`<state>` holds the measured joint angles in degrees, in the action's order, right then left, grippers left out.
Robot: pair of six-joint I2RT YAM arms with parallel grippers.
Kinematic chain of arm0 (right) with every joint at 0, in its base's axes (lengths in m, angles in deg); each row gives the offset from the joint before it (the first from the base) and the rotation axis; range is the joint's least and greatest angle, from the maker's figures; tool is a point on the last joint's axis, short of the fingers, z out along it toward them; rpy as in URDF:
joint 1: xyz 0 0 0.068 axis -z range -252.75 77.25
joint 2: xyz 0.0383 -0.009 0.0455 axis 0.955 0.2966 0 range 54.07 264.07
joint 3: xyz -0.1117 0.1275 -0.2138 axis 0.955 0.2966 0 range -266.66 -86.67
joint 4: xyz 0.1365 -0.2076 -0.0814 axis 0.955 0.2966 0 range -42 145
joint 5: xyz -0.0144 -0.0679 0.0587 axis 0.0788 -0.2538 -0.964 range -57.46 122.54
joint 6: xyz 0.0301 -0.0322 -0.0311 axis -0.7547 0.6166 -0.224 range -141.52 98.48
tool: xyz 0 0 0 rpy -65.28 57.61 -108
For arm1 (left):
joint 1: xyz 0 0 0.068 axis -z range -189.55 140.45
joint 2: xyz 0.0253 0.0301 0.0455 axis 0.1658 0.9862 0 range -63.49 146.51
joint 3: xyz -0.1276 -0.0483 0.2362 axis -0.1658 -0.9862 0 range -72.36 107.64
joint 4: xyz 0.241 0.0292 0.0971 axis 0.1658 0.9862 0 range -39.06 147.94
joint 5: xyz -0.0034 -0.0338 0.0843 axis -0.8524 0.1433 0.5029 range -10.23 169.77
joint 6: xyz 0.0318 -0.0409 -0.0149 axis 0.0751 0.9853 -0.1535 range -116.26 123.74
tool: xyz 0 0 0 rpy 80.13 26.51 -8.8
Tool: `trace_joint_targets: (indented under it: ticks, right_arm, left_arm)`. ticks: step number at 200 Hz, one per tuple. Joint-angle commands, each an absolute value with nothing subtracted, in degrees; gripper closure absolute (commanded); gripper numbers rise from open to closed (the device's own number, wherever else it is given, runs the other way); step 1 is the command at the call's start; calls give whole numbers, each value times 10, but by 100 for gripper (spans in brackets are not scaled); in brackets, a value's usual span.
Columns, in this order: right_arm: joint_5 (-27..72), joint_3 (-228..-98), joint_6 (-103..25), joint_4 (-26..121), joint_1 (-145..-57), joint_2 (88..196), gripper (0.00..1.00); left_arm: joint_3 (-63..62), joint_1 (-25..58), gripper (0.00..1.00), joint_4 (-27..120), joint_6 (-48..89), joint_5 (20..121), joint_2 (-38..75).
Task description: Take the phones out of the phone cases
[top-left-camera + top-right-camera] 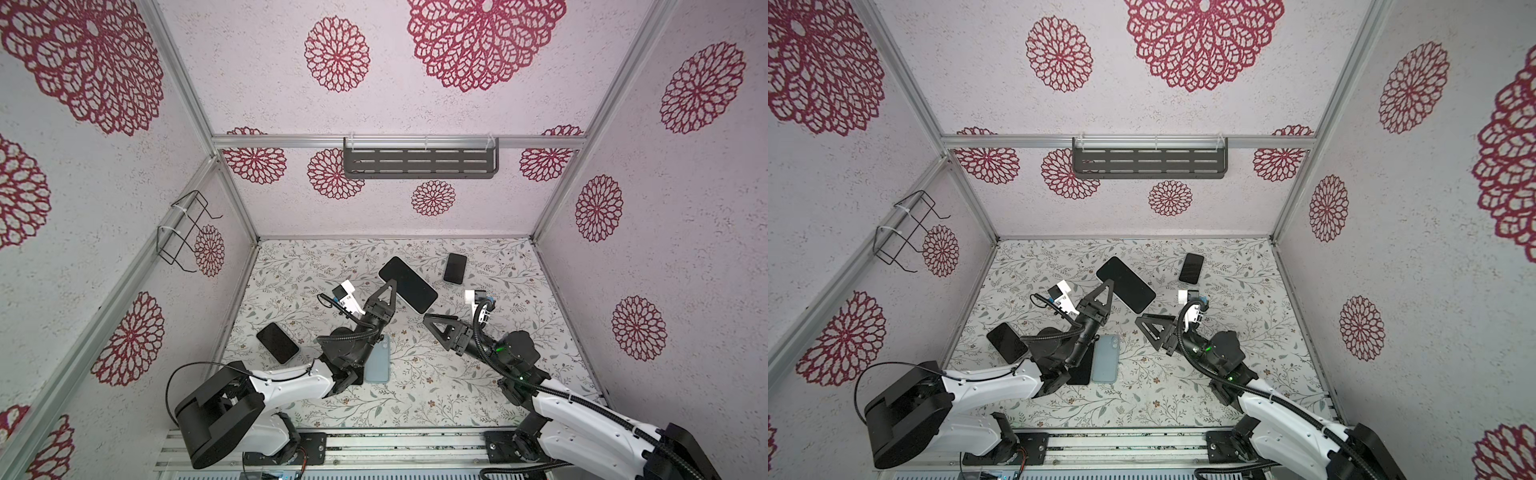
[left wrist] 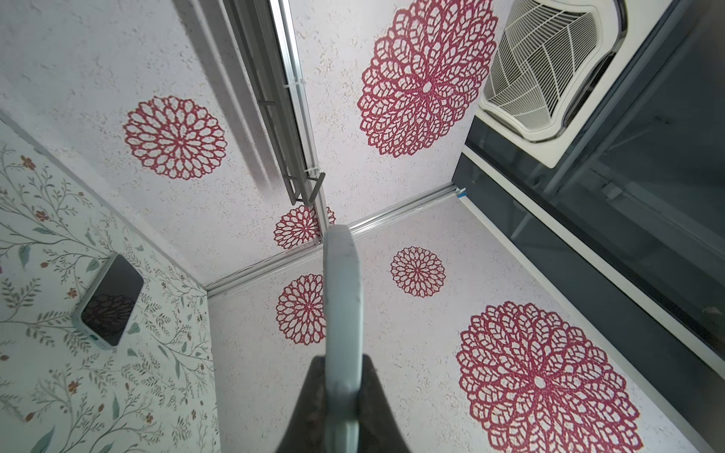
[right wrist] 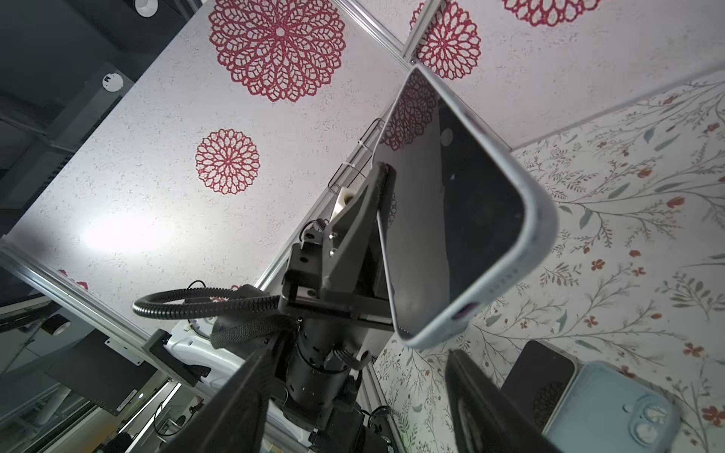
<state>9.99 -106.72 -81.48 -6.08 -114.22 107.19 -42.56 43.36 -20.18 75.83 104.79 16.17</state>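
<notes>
The left gripper (image 1: 393,286) is clenched on the long edge of the black-screened rectangular phone (image 1: 409,284). The phone sits in its pale blue phone case (image 3: 537,219) and is held above the leaf-patterned table (image 1: 498,374). The right gripper (image 1: 431,329) stands parted and empty, just beside the phone's port end.

Top views: stereo pair, high overhead, facing down; both share the whole table (image 1: 415,399). Left wrist view: close behind left fingers (image 2: 372,396), facing past their tips. Right wrist view: close behind right fingers (image 3: 239,404); phone (image 3: 451,204) beyond their tips, shared with top views.
</notes>
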Motion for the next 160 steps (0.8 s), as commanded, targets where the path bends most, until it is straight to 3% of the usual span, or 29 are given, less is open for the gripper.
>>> trace_joint_targets:
  ticks: [1, 54, 83, 160]
  right_arm:
    - [113, -1064, -838, -167, -1148, 1089, 35]
    - [104, -1062, -857, -234, -1154, 1133, 48]
    - [107, -1058, -857, -235, -1155, 1129, 61]
    - [101, -1053, -856, -238, -1160, 1130, 75]
  left_arm:
    - [-430, 453, 100, -300, 771, 1116, 171]
    - [-425, 485, 100, -304, 779, 1155, 185]
    - [-418, 493, 100, -305, 777, 1159, 190]
    - [-409, 496, 100, -304, 779, 1159, 203]
